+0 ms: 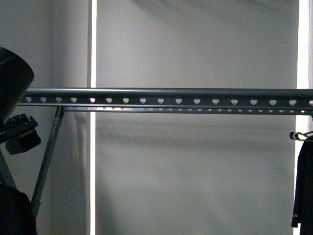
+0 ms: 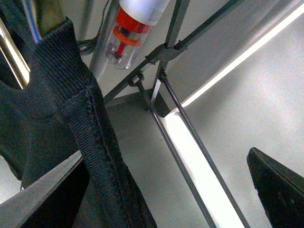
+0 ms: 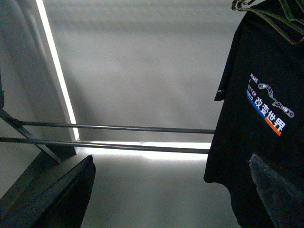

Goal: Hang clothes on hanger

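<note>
Horizontally, hanger rail [image 1: 161,93] spans left-right, clothes [image 3: 247,142] hanging vertically.

Black rounded housing [image 1: 12,83] at the rail's [image 1: 166,93] left end; black blocky part of left arm just under the rail there. Fingers [image 3: 57,199] of right gripper [image 3: 171,156]: dark matte wedges.

The rail [image 1: 166,93] runs across from left to right. A leg [image 1: 49,156] slants down below its left part. A shirt [image 1: 305,186] hangs below it at the far right.
</note>
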